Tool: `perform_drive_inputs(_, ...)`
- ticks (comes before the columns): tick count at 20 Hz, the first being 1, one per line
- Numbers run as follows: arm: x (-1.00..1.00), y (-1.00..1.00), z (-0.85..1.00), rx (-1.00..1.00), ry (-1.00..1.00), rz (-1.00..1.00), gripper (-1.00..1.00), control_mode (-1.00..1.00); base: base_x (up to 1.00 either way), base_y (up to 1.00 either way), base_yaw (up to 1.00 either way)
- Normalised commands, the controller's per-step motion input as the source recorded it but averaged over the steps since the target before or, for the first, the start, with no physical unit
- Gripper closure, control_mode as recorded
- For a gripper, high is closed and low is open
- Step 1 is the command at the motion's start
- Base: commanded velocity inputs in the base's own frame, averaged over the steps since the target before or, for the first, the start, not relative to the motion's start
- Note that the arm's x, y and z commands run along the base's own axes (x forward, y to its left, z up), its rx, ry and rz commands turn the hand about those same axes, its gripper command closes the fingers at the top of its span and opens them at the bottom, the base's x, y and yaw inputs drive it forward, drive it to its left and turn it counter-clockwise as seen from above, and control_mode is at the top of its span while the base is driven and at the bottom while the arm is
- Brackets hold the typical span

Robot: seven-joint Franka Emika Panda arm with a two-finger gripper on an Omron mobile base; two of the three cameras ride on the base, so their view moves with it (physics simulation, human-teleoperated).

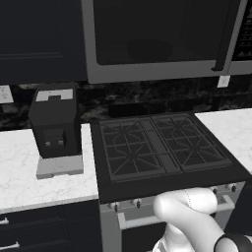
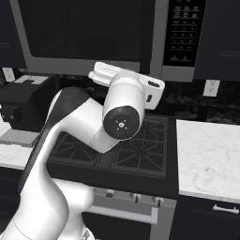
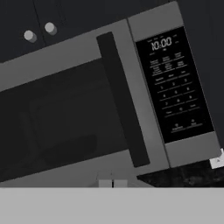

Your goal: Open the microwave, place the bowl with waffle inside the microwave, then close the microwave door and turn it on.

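Microwave stuff first since that's where the readable text is. Going left to right in the hand view: two small round silver knobs (image 3: 29, 36) on the dark cabinet doors above, then the wide grey-framed microwave (image 3: 87, 52) with its dark glass door (image 3: 57, 118) shut, one long dark bar handle (image 3: 122, 100) down the door's right edge, and then the black keypad panel (image 3: 175, 85) with a clock reading "10:00" at the top. The button labels under it are too small to read.

Tool (image 3: 113, 183) is clenched shut, the two tips pressed together, empty, sitting just under the microwave's lower frame below the handle.

Down on the white marble counter (image 1: 19, 167) in the left base view: one boxy black coffee machine (image 1: 55, 123) on a grey base at the left, one black gas cooktop (image 1: 162, 147) with two grate sections directly under the microwave, and a white wall outlet (image 1: 223, 81) on the dark backsplash at the right. Through the glass there's a dim roundish shape inside, can't tell what it is.
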Motion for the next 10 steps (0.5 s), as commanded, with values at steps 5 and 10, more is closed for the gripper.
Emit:
perform_drive_inputs(5, 0.03, -0.05, -0.30, -0.08, -0.02, 0.00, 1.00, -1.00, 0.00, 0.00, 0.00)
perform_drive_inputs(10, 0.00, -0.14, -0.22, -0.07, -0.02, 0.01, 1.00, -1.00, 0.00, 0.00, 0.00)
